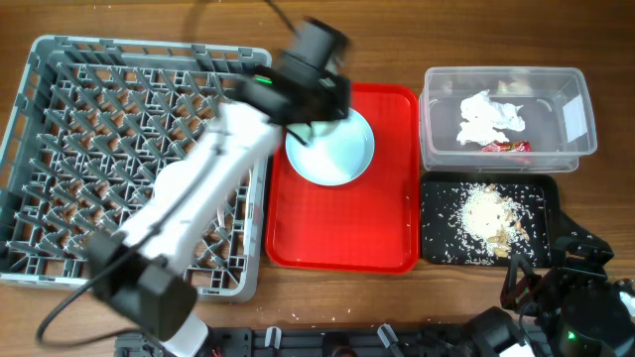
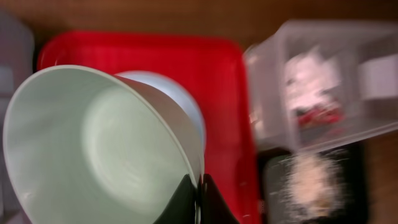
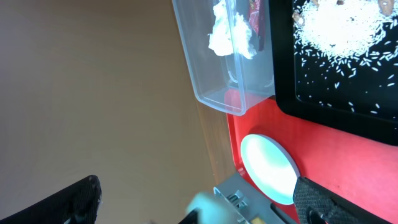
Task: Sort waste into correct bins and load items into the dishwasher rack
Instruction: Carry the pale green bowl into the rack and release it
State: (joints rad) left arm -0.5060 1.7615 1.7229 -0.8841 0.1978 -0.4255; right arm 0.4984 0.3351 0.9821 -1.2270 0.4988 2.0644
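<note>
My left gripper [image 2: 200, 200] is shut on the rim of a pale green bowl [image 2: 93, 149] and holds it tilted above the red tray. In the overhead view the left gripper [image 1: 316, 104] hangs over the far edge of the light blue plate [image 1: 337, 154]. The grey dishwasher rack [image 1: 99, 149] stands at the left. The clear tub [image 1: 506, 119] holds the white napkin [image 1: 488, 117] and the red foil wrapper [image 1: 506, 147]. The black tray [image 1: 437, 233] holds rice scraps [image 1: 491, 213]. My right gripper [image 3: 199, 199] is open and empty, raised at the front right [image 1: 556, 288].
The red serving tray [image 1: 342, 233] lies between the rack and the bins, with the plate on it. The cup, spoon and fork are out of view. Bare wooden table runs along the front edge.
</note>
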